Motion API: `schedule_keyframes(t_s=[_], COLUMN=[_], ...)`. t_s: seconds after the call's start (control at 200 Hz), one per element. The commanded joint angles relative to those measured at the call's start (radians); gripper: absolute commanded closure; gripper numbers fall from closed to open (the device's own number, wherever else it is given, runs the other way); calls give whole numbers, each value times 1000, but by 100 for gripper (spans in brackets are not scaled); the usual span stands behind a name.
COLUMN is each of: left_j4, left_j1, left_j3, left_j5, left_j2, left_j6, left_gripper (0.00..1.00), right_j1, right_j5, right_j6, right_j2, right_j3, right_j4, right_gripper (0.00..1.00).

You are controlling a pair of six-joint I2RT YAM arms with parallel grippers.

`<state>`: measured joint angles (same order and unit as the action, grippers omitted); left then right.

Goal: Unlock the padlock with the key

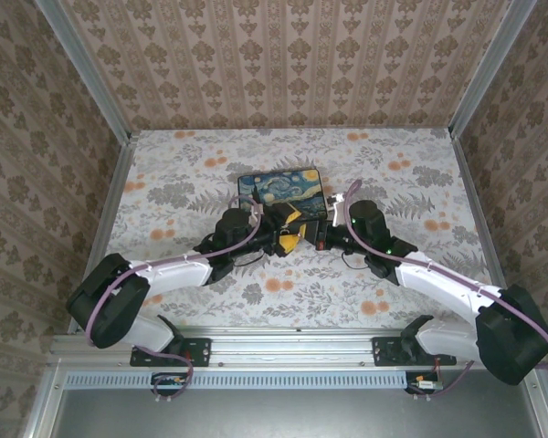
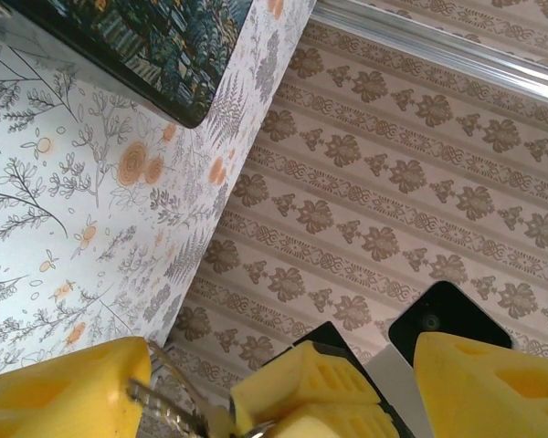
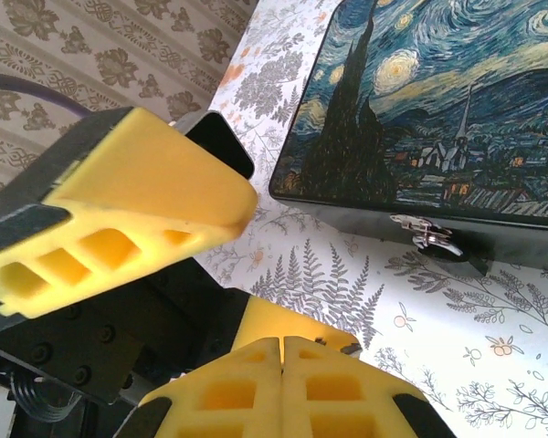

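- A small silvery metal piece, taken to be the padlock (image 2: 169,411), is seen at the bottom left of the left wrist frame. It touches the inner face of one yellow finger (image 2: 64,388) and reaches toward the closed tips beside it. Its lower part is cut off by the frame edge.
- Whether its shackle has been freed cannot be told. No sprung lock is shown, so the unlocking is judged not yet done, with the seating and turning of the key left to do.
- The right end effector (image 3: 283,351) is closed, pad against pad, at the bottom centre of the right wrist frame. Whether the key is pinched there cannot be told.
- The left end effector (image 2: 283,360) is spread wide open around the right one's tips, and nothing is clamped by it.
- In the top frame both are found together just below the centre, close in front of the black box (image 1: 281,192) with the starry-night lid, well above the flowered surface (image 1: 164,182).
- A silvery latch (image 3: 426,235) is seen on the box's front wall, untouched.
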<state>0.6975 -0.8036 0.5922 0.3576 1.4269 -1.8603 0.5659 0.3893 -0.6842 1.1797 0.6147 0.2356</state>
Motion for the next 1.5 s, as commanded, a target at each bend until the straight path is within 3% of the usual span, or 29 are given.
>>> schedule_keyframes(t_s=[0.0,0.185,0.96,1.495], left_j4=[26,34,24,-8], left_j1=[3,7,17,25], left_j3=[7,3,-12,-5], left_j5=[-14,-20,0,12], left_j2=[-29,-31,-64,-76], left_j6=[-6,9,68,111], left_gripper=[25,43,68,93], right_j1=[4,5,5,5], right_j5=[0,16,-10,-12], right_j6=[9,34,38,46], right_j2=[-19,-29,-69,-78], right_j3=[-8,-13,-18,-13], right_j4=[6,-13,-7,-21], right_gripper=[100,100,100,100])
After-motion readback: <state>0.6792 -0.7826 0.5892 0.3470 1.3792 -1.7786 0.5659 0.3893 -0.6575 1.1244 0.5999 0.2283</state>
